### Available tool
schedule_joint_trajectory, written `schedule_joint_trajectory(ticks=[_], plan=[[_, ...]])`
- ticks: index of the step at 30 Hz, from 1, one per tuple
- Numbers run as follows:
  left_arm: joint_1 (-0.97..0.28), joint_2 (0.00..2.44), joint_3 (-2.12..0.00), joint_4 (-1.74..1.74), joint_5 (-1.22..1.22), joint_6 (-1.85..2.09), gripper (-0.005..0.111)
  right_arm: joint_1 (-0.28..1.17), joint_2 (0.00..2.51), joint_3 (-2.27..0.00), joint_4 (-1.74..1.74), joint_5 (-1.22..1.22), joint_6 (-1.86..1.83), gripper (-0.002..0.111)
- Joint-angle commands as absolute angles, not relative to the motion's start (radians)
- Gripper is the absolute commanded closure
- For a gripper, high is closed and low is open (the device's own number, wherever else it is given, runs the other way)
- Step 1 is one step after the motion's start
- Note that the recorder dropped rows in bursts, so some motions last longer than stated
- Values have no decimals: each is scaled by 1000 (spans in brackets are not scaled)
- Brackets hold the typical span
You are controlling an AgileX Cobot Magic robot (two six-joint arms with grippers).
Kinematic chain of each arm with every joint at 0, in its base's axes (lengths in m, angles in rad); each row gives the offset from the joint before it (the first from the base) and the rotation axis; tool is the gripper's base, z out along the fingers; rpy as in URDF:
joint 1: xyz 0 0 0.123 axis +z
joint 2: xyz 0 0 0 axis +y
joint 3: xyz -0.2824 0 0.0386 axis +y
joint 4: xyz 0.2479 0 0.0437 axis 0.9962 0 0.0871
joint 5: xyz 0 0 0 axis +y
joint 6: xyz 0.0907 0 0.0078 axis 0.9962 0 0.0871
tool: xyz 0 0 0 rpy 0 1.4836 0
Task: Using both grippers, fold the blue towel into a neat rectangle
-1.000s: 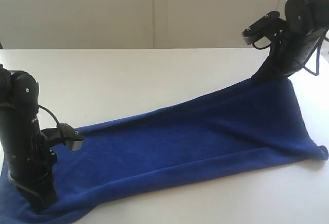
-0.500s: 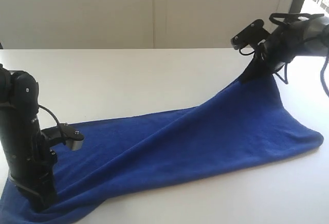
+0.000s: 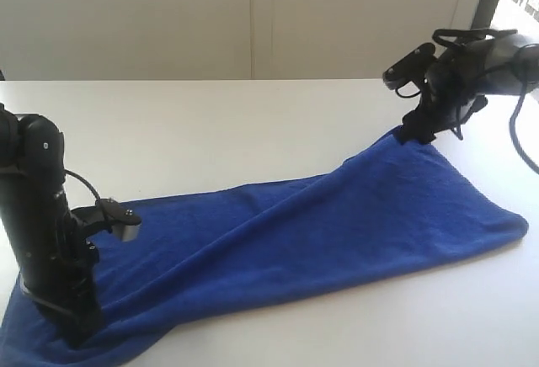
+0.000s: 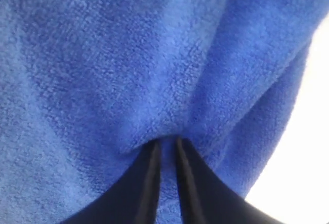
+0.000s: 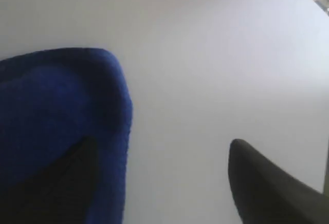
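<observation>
blue towel (image 3: 337,224) lay stretched long across the white table (image 3: 210,123), running from the near end by my left arm to the far end by my right. as far as i could judge it was doubled over lengthwise, with a soft diagonal ridge of slack through its middle. my left gripper (image 4: 165,143) stood upright on the near end. its two fingers (image 4: 146,183) were set close with only a thin slit between them, and the cloth puckered in toward that slit, so i read it as pinching a fold of the towel. i judged that hold was there to anchor this end, so the length could be drawn straight from the other side. my right gripper (image 5: 162,147) was at the far corner, low over the table, with its fingers spread wide. one sat against the rounded corner of the cloth and the other hung over bare table, with nothing clamped between them. that corner rested on the surface, so i took it as laid down where the fold wanted it. the far end spread wider than the near end and sat askew, so the edges were not yet square. the next move, i judged, called for my right gripper to lift away from the far end, and my left to let go and move to the back corner of the near one. the risk i saw was the slack middle bunching into a crooked crease.
</observation>
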State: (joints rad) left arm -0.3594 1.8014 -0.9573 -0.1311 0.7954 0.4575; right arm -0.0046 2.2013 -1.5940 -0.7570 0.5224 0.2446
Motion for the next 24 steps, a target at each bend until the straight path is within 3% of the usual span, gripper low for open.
schedule_joint_trajectory(ticks=[1, 5, 11, 18, 24], plan=[[-360, 1778, -1038, -105, 738, 436, 62, -11, 2083, -1604, -753, 552, 272, 41], [-360, 1711, -1118, -95, 701, 349, 59, -9, 1970, -1604, -673, 569, 272, 41], [-360, 1681, -1182, 12, 693, 257, 86, -9, 1856, -1604, -499, 756, 139, 46], [-315, 1761, -1175, 198, 672, 91, 85, -9, 1851, -1558, -373, 868, 57, 46], [-218, 1866, -1175, 255, 575, 55, 107, -9, 1851, -1476, -217, 847, -61, 46]])
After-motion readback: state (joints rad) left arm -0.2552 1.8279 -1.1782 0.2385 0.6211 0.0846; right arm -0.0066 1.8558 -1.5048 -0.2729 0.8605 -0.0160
